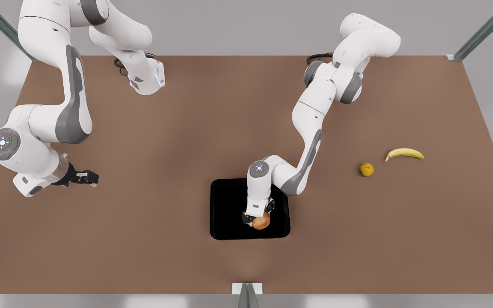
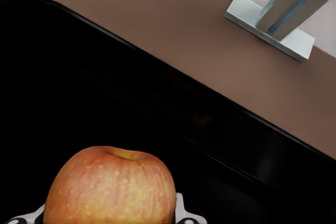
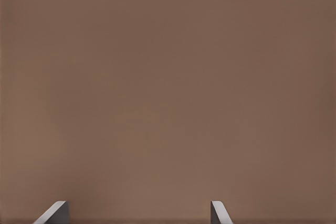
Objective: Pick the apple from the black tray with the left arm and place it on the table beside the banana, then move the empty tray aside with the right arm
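Note:
The apple (image 1: 262, 221) (image 2: 110, 190), yellow-orange with a red blush, sits in the black tray (image 1: 226, 207) (image 2: 105, 72) near its front edge. My left gripper (image 1: 258, 218) (image 2: 107, 216) reaches down from the front view's right arm, with a finger against each side of the apple. The banana (image 1: 404, 153) lies on the brown table (image 1: 178, 141) far toward the front view's right. My right gripper (image 1: 86, 176) (image 3: 137, 213) waits high above bare table at the front view's left, its fingers spread wide with nothing between them.
A small bumpy yellow-green fruit (image 1: 366, 170) lies just left of the banana in the front view. A metal post foot (image 1: 247, 289) (image 2: 270, 27) stands at the table's front edge, below the tray. Bare tabletop surrounds the tray.

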